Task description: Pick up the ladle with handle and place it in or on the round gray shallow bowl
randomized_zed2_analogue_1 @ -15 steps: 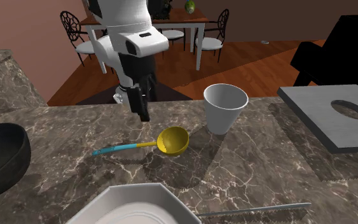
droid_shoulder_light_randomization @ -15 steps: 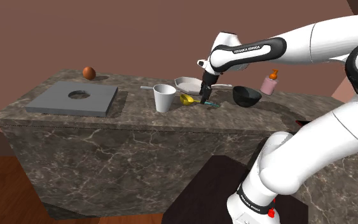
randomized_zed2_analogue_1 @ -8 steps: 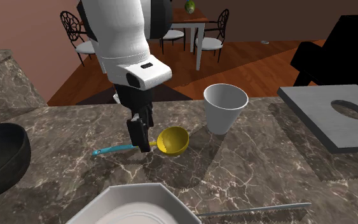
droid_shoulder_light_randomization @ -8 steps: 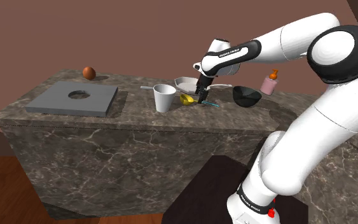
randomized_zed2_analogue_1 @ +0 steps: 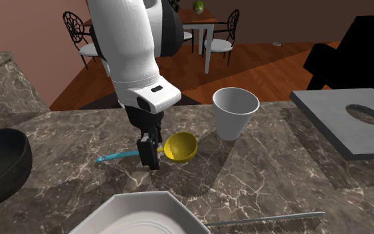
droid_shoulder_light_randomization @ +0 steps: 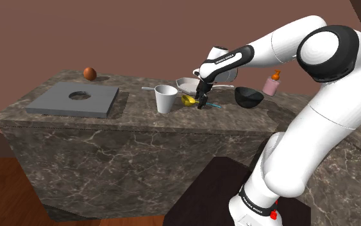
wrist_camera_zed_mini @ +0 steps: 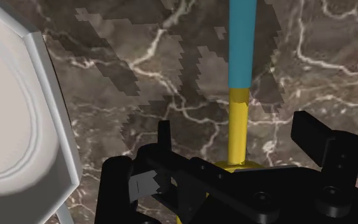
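**Operator:** Layout, biggest first?

**Spotter:** Marble tabletop [droid_shoulder_light_randomization: 140, 115], with your white arm [droid_shoulder_light_randomization: 339, 115] reaching out over it. A grey slab [droid_shoulder_light_randomization: 50, 103] with a round hole sits at the shoulder view's left. The black bowl [droid_shoulder_light_randomization: 249, 96], a deep one, is toward that view's right. Next is the pale shallow dish [randomized_zed2_analogue_1: 139, 216]. Its rim looks faceted rather than round, but it is the shallowest vessel there, so I take it for your target. The white cup [randomized_zed2_analogue_1: 235, 113] stands upright just beside the scoop.

**Operator:** Where's the ladle?

**Spotter:** The ladle [randomized_zed2_analogue_1: 180, 146] lies flat on the tabletop between the white cup and the black bowl, near the dish but apart from it. Its yellow scoop points toward the cup. The handle is yellow next to the scoop and blue further out.

**Operator:** And the hand?

**Spotter:** Your hand [randomized_zed2_analogue_1: 149, 159] is low over the handle, close to the scoop. The fingers [wrist_camera_zed_mini: 164, 137] are spread, one on each side of the yellow stretch, and neither touches it. Nothing is held.

**Operator:** How will it handle?

**Spotter:** My guess is light and stiff, with a thin handle that is probably slick. The scoop end should be the heavier one, so a grip near it, where you are now, should limit sagging. It may twist between the pads, so close squarely across the handle.
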### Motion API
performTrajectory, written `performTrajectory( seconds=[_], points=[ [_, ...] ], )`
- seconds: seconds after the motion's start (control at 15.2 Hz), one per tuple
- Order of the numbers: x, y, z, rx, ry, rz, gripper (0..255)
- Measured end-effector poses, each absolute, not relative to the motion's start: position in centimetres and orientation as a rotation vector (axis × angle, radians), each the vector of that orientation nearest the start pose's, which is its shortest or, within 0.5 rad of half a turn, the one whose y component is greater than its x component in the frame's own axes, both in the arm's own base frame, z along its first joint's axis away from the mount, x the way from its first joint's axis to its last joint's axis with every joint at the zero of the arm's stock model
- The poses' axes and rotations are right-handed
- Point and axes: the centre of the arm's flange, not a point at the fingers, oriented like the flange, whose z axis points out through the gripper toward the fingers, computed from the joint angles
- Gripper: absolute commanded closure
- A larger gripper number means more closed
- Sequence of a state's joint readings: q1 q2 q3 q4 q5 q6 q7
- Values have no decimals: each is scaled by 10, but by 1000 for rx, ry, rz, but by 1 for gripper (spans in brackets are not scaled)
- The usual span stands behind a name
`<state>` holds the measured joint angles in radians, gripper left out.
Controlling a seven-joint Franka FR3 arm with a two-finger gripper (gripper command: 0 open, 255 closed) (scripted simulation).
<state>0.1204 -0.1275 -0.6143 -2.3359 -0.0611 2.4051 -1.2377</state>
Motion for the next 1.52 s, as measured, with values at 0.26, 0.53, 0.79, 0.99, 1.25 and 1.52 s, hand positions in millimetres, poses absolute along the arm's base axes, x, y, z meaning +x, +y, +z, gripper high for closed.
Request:
performTrajectory(
  seconds=[0.26, 0.53, 0.79, 0.99, 1.25, 1.52],
  points=[
    [446, -243, 394, -3003, -1240, -220, 0],
    [445, -241, 394, -2992, -1239, -211, 255],
    [446, -243, 394, -2999, -1239, -217, 255],
    [446, -243, 394, -3002, -1240, -220, 255],
    [446, -244, 411, -3003, -1240, -221, 255],
    [447, -244, 431, -3003, -1240, -221, 255]
  ],
)
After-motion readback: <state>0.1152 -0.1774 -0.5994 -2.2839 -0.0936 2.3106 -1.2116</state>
